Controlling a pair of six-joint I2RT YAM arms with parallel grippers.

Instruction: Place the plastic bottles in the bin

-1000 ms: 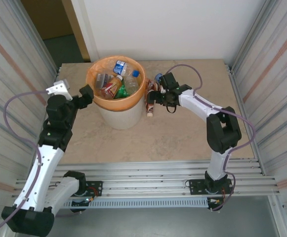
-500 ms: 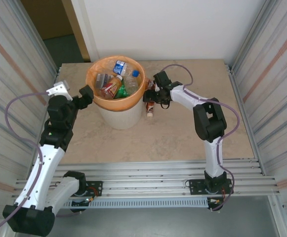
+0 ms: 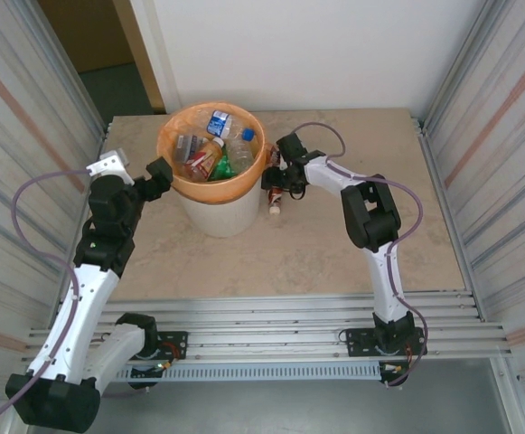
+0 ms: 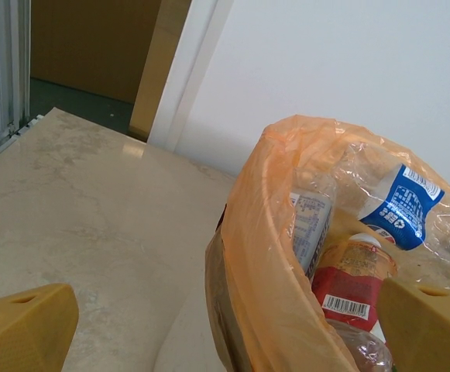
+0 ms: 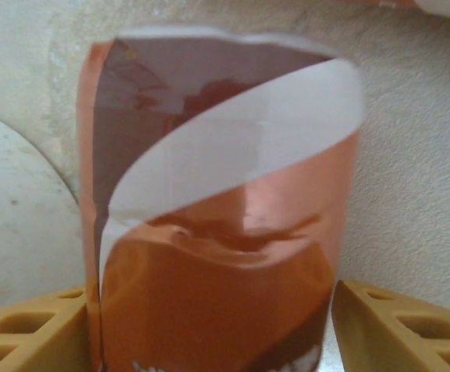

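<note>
left gripper (image 3: 160,172): jaws stand wide apart and hold nothing, just left of the bin's rim.
right gripper (image 3: 278,177): low, just right of the bin, one finger (image 5: 23,329) on each side of the lying bottle; i cannot tell if it grips.
lying bottle (image 5: 225,232): red and white label, on the table (image 3: 334,244), beside the bin.
bin (image 3: 210,215): far middle of the table, orange bag, several bottles (image 3: 212,154) inside.

My top camera looks down on the whole table (image 3: 334,244). My left wrist camera faces 1 o'clock, close to the bin (image 4: 255,232), which both see. My right one hugs a bottle (image 5: 225,271).
</note>
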